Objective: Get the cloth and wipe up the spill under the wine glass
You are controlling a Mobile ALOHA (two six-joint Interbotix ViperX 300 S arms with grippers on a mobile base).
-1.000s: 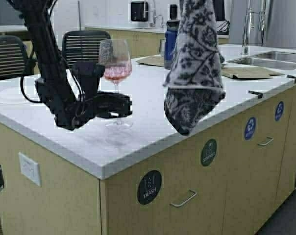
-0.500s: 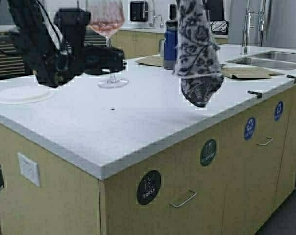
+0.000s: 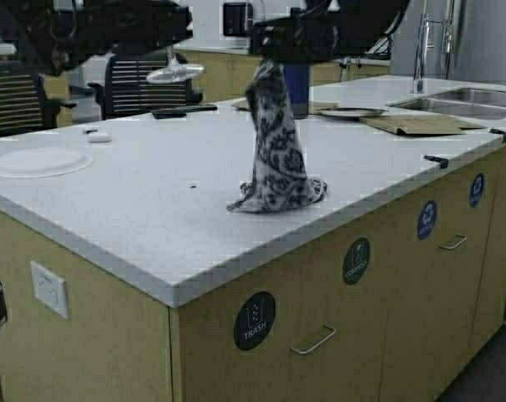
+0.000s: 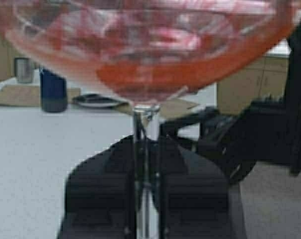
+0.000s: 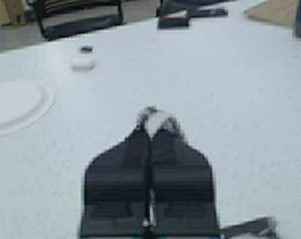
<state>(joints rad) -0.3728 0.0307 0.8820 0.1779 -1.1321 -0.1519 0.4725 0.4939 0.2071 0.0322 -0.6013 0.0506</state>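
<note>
Since half a second ago I have raised my left gripper higher, so only the foot of the wine glass shows in the high view, and I have lowered the cloth until its bottom bunches on the counter. The glass bowl above my left fingers holds pink-red liquid; those fingers pinch its stem. My right gripper is clamped on the cloth's top, the rest hanging directly beneath it.
</note>
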